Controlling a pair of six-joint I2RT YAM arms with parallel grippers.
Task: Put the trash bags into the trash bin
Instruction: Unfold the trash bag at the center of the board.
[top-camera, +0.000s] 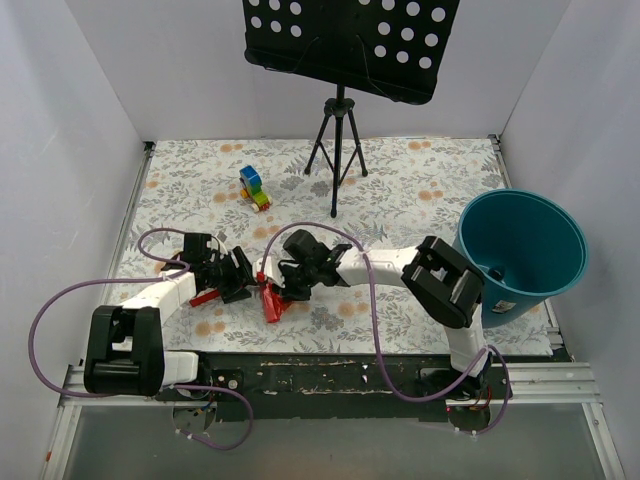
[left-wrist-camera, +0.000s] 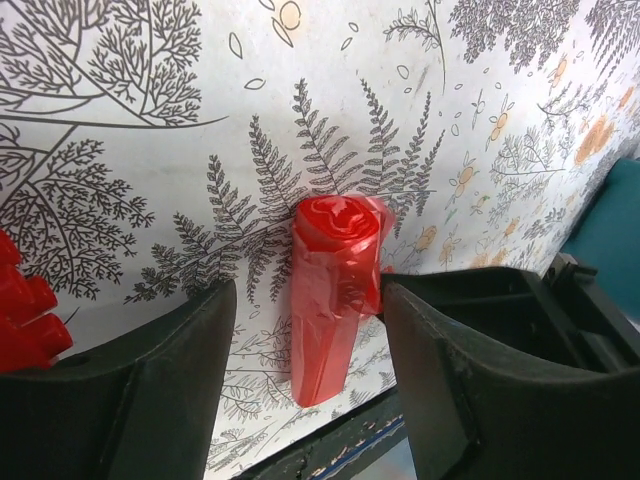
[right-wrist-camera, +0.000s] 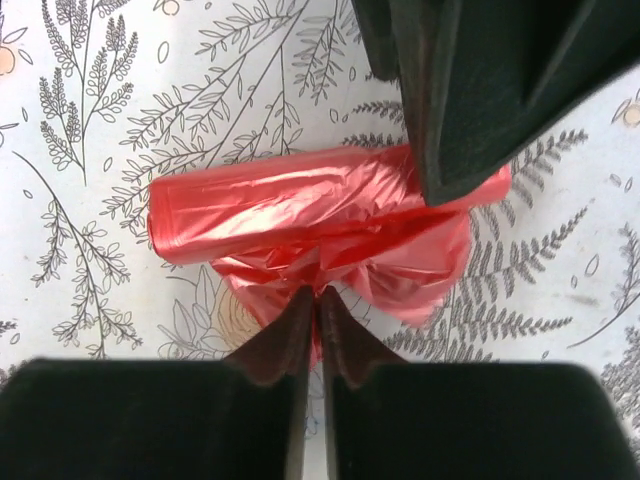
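pinching a loose flap of the trash bags (right-wrist-camera: 300, 205), the right gripper (right-wrist-camera: 318, 318) is holding only thin film, tips closed. the left gripper (left-wrist-camera: 308, 300) is standing wide astride the roll on the table (top-camera: 400, 190) (not clamping it). the trash bin (top-camera: 540, 235) is sitting well apart at 3 o'clock. lifting by that flap is risking unrolling, slipping, or snagging on the left jaws.

No text, brand, number or sign can be read in any view. The trash bin (top-camera: 530, 215) carries a small white label (top-camera: 503, 306) low on its outer wall, its print too small to read.
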